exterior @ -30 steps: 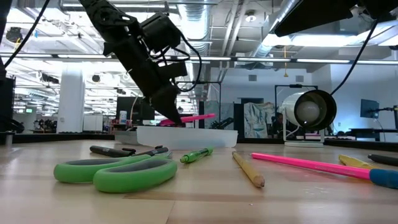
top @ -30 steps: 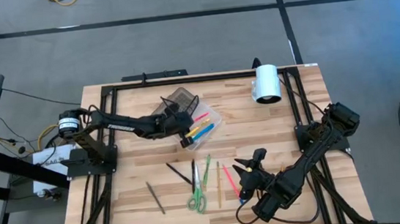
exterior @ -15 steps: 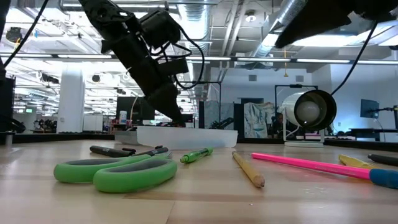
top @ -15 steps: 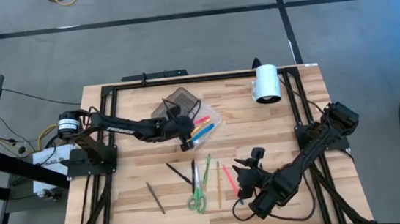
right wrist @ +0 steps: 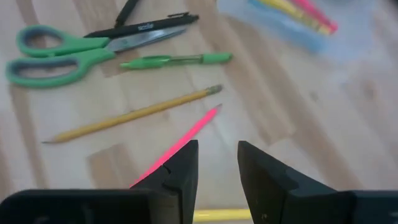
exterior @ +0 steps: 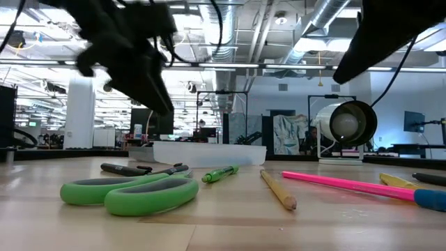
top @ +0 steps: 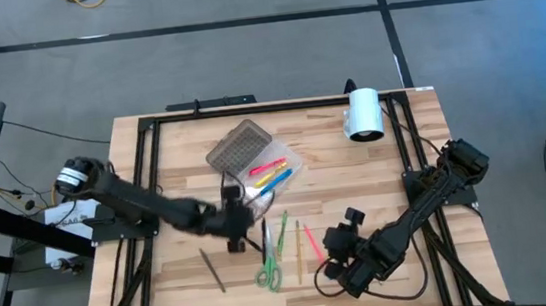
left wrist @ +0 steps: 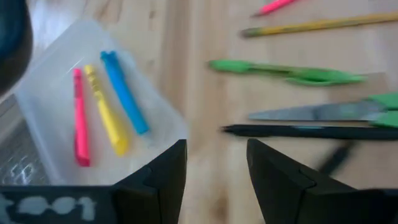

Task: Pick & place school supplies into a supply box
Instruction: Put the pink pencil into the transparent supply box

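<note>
The supply box (top: 273,173) lies open at the table's middle, its grey dotted lid (top: 237,144) folded back; a pink, a yellow and a blue pen (left wrist: 124,90) lie in its clear tray. On the wood near it lie green-handled scissors (top: 269,269), a green pen (top: 282,227), a pencil (top: 298,246), a pink pen (right wrist: 186,134) and black pens (top: 246,238). My left gripper (top: 236,229) hangs open above the black pens, just near of the box, holding nothing. My right gripper (top: 331,256) hangs open above the pink pen, clear of it.
A white cylinder (top: 363,114) lies on its side at the far right of the table. A dark pencil (top: 212,269) lies alone toward the near left. A black frame (top: 249,110) runs along the table's far edge and sides.
My left gripper has let go of a pink pen over the box, and the pen now lies in the tray. The gripper then swung fast away from the box toward the table's near edge, ending over the black pens. My right gripper has turned and sunk toward the table.
</note>
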